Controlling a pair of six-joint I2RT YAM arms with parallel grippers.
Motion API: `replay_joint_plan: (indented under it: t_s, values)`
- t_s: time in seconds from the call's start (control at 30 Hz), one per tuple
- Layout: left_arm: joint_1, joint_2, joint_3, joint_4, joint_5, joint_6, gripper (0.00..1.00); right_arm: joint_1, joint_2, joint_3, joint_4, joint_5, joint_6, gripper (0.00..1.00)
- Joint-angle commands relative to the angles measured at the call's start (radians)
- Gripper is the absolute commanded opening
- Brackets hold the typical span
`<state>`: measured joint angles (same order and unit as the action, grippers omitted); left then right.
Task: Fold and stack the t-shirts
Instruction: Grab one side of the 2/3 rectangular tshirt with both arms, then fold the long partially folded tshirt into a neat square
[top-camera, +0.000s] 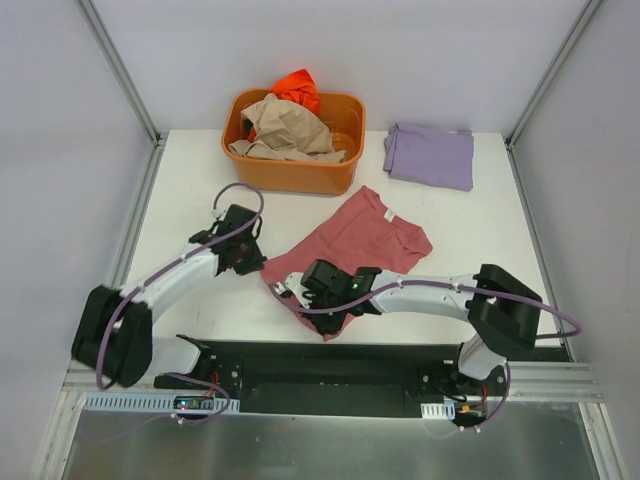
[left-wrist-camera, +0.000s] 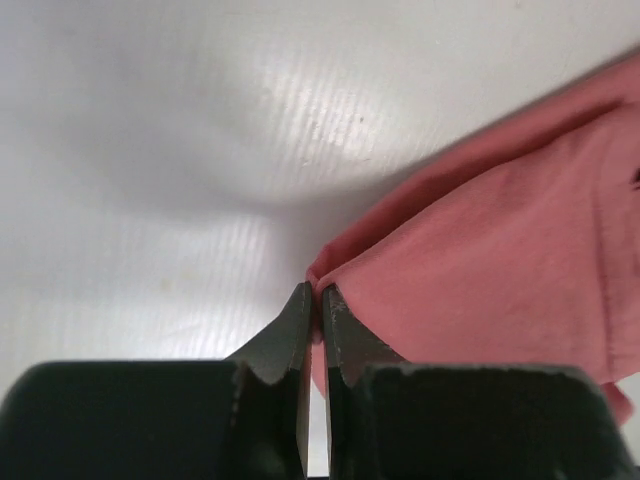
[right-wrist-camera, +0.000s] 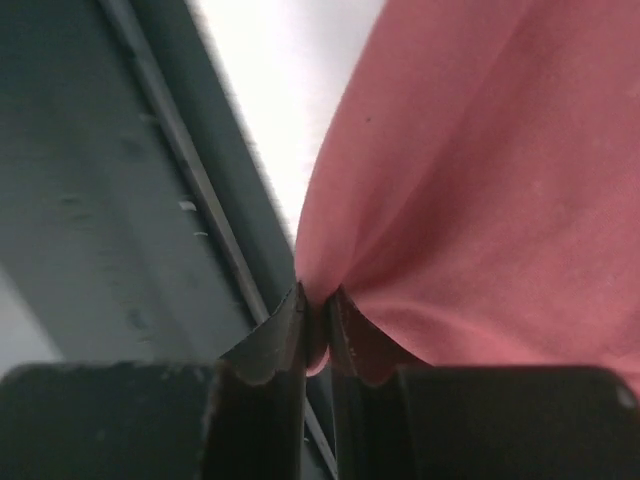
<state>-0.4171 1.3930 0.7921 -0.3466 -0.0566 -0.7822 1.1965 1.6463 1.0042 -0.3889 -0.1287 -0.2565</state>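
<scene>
The dusty rose-red t-shirt (top-camera: 365, 240) lies half folded in the middle of the table. My left gripper (top-camera: 256, 262) is shut on its near-left corner; the left wrist view shows the rose cloth (left-wrist-camera: 500, 260) pinched between the tips (left-wrist-camera: 316, 295). My right gripper (top-camera: 300, 290) is shut on the shirt's near edge, and in the right wrist view the cloth (right-wrist-camera: 480, 200) hangs from the tips (right-wrist-camera: 316, 300). A folded lavender purple t-shirt (top-camera: 430, 155) lies at the back right. A tan t-shirt (top-camera: 290, 130) and a bright orange one (top-camera: 297, 88) sit in the tub.
The rigid orange plastic tub (top-camera: 290, 172) stands at the back centre of the table. The black base rail (top-camera: 330, 365) runs along the near edge. Metal frame posts (top-camera: 120, 70) stand at both sides.
</scene>
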Motion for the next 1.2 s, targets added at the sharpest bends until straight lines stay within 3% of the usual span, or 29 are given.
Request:
replay_joint_plan:
  t_s: [0.0, 0.2, 0.37, 0.47, 0.73, 1.17]
  values:
    - [0.018, -0.247, -0.063, -0.130, -0.233, -0.051, 0.00, 0.005, -0.089, 0.040, 0.077, -0.328, -0.004, 0.13]
    - [0.023, -0.501, -0.048, -0.247, -0.334, -0.042, 0.00, 0.003, -0.129, 0.083, 0.201, -0.595, 0.066, 0.13]
    - [0.023, -0.633, -0.002, -0.269, -0.361, -0.017, 0.00, -0.028, -0.166, 0.077, 0.307, -0.695, 0.152, 0.14]
    - [0.023, -0.638, 0.024, -0.261, -0.278, -0.026, 0.00, -0.066, -0.193, 0.045, 0.340, -0.690, 0.193, 0.14]
    - [0.009, -0.416, 0.120, -0.071, -0.118, 0.008, 0.00, -0.241, -0.330, -0.113, 0.351, -0.582, 0.235, 0.16]
    - [-0.066, -0.020, 0.387, 0.044, -0.109, 0.049, 0.00, -0.537, -0.485, -0.246, 0.248, -0.508, 0.255, 0.17]
